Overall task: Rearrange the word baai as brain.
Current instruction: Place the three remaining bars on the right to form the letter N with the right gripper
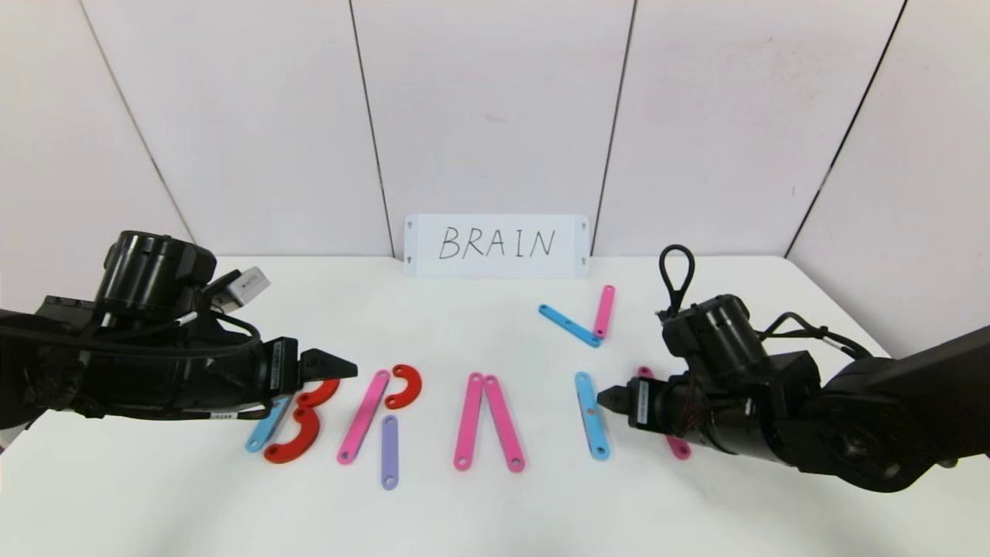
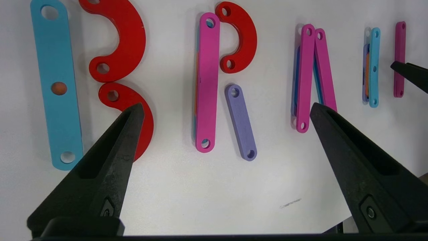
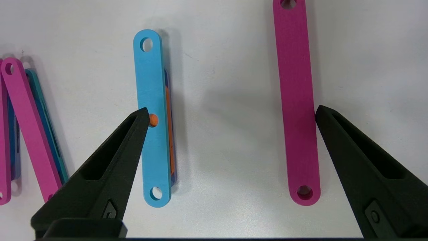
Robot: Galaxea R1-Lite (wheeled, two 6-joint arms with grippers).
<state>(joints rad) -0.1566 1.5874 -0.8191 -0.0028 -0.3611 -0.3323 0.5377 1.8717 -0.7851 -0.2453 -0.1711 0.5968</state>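
Note:
Flat plastic pieces lie in a row on the white table. At the left are a blue bar and two red arcs, then a pink bar with a red arc and a purple bar. Two pink bars lean together in the middle. A blue bar and a pink bar follow on the right. My left gripper hovers open over the red arcs. My right gripper is open above the last two bars. Neither holds anything.
A white card reading BRAIN stands against the back wall. A loose blue bar and a loose pink bar lie touching in a V behind the row, at the right. The table's front strip is bare.

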